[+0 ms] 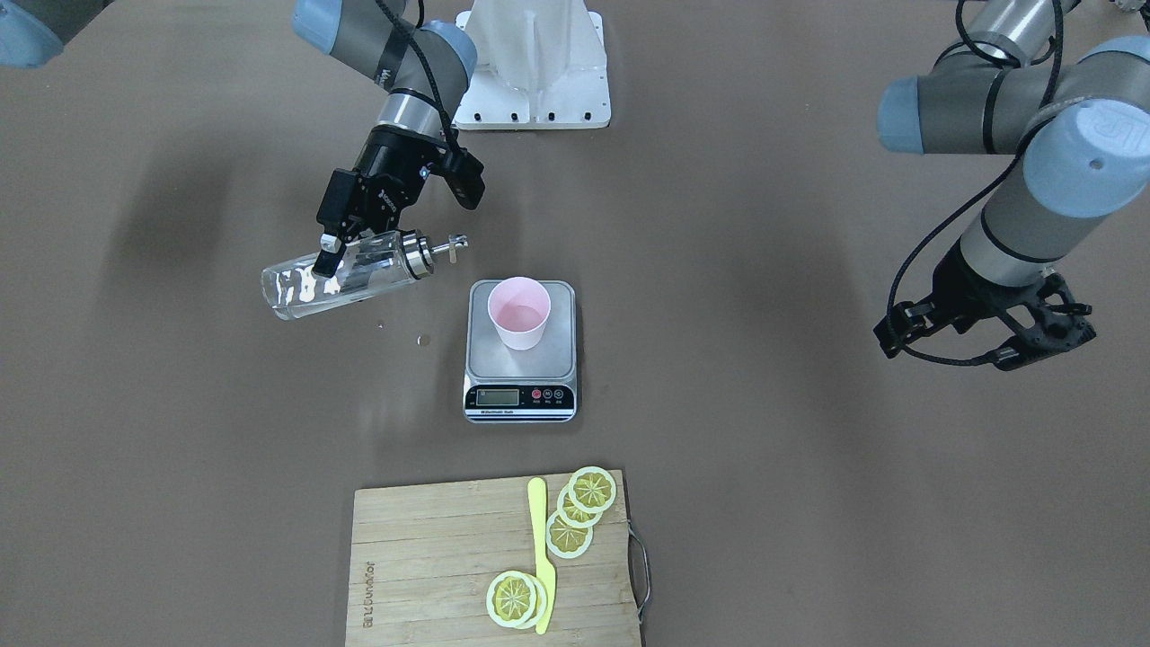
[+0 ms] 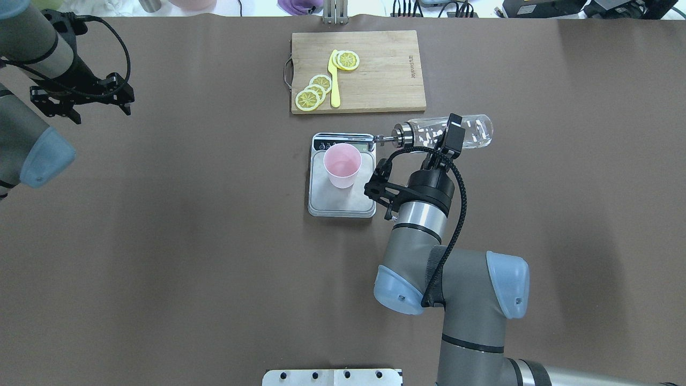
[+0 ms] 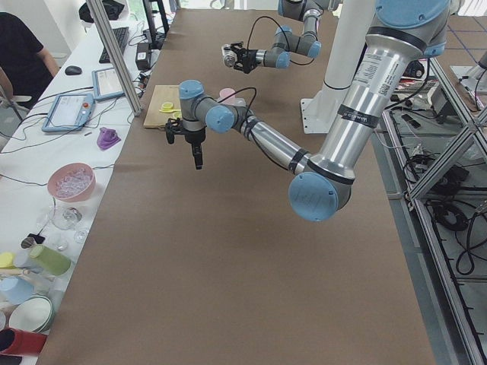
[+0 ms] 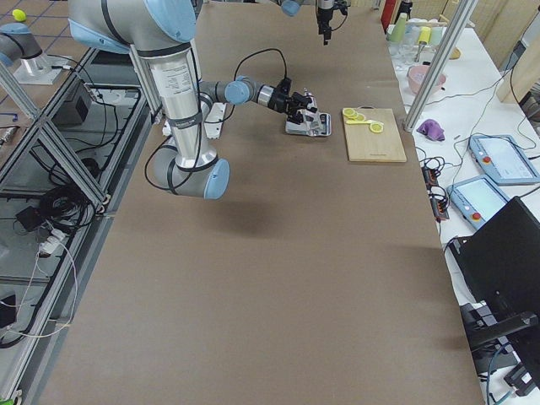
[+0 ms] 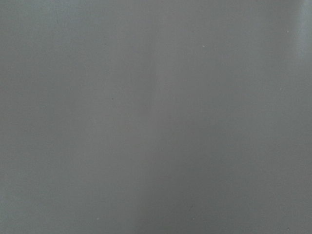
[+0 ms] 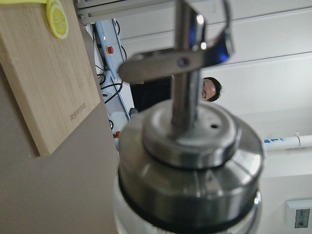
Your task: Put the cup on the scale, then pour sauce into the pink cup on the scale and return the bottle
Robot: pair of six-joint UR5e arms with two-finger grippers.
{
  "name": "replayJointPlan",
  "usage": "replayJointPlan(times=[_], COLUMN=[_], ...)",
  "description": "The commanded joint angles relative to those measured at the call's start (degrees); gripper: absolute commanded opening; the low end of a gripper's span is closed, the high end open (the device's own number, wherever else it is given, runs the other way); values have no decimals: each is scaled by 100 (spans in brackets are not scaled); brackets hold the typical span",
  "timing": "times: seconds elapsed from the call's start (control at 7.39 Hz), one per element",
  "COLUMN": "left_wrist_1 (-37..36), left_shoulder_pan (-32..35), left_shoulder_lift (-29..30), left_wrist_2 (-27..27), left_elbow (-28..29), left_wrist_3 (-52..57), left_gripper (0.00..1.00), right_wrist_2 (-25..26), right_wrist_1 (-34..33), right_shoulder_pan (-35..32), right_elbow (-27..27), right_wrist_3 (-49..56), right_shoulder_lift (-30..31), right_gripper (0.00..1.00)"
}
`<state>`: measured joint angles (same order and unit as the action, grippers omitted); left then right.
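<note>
The pale pink cup [image 1: 518, 312] [image 2: 342, 165] stands upright on the steel scale [image 1: 521, 364] [image 2: 343, 202] at mid-table. My right gripper [image 1: 332, 258] [image 2: 449, 138] is shut on the clear glass bottle [image 1: 305, 286] [image 2: 474, 131], which lies nearly level in the air. Its metal pourer cap [image 1: 422, 252] [image 6: 190, 161] points toward the scale, with the spout tip at the scale's edge, short of the cup. I cannot make out the sauce inside. My left gripper [image 1: 948, 358] [image 2: 103, 113] hangs open and empty far off to the side.
A bamboo cutting board [image 1: 431, 557] [image 2: 386, 69] with lemon slices and a yellow knife lies beyond the scale's display side. A small wet spot [image 1: 422, 340] marks the table under the bottle. The white robot base [image 1: 535, 72] sits behind.
</note>
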<state>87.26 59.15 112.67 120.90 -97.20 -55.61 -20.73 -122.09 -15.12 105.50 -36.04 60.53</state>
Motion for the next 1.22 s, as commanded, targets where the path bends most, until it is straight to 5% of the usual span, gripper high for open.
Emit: replayJointPlan(times=[0.0, 1.08], left_wrist_1=[2, 10], left_shoulder_pan=[0, 9], left_shoulder_lift=[-9, -9], left_wrist_2=[21, 22], left_elbow=[43, 105], left_wrist_3=[32, 67], left_gripper=[98, 98], right_wrist_2=[43, 51], right_wrist_1=[-52, -17], right_shoulder_pan=[26, 88], right_elbow=[-256, -1189], right_wrist_3=[-43, -96], right_shoulder_lift=[-111, -595], right_gripper=[0, 0])
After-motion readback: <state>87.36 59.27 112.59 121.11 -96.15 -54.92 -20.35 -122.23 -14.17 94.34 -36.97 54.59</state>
